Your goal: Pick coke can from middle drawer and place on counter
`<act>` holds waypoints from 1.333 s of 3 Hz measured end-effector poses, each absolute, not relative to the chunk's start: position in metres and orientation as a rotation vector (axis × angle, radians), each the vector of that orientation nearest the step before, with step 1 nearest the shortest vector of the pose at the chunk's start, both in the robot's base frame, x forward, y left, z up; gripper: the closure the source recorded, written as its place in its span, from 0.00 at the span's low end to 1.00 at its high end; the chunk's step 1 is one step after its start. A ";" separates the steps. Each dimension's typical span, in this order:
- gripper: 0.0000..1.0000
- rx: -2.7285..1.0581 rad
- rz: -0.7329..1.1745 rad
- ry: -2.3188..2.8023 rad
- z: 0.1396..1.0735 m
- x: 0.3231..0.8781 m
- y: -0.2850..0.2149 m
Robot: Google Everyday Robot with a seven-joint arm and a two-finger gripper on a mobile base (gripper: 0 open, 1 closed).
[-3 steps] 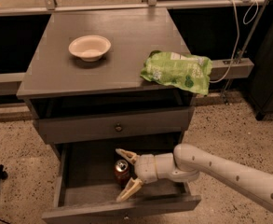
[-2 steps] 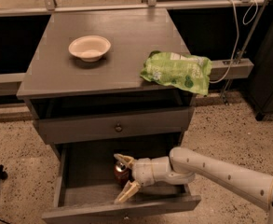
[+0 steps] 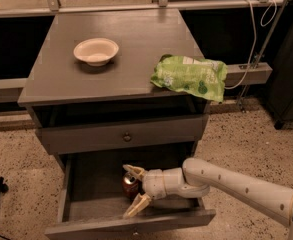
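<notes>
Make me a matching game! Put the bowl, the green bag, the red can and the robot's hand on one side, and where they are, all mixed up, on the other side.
Things:
1. cream bowl
2. green bag
3. coke can
4. gripper

Places:
A. standing in the open middle drawer
B. on the counter, towards the left of the picture
C. inside the drawer, spread open around the can
D. at the counter's right edge in the picture

Pairs: 1-B, 2-D, 3-A, 4-C

cream bowl upright, back-left | green bag crumpled, front-right
</notes>
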State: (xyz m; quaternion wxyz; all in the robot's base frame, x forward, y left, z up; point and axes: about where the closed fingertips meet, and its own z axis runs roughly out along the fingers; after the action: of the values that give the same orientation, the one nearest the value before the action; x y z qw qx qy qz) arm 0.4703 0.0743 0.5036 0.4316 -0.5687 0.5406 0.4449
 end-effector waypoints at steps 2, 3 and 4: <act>0.00 -1.320 1.027 1.473 0.487 0.495 0.051; 0.00 -1.320 1.026 1.473 0.487 0.495 0.051; 0.00 -1.298 0.948 1.560 0.485 0.507 0.037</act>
State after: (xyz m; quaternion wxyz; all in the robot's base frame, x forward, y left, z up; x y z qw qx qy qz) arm 0.5066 0.0369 0.4853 0.4356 -0.5217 0.6270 0.3808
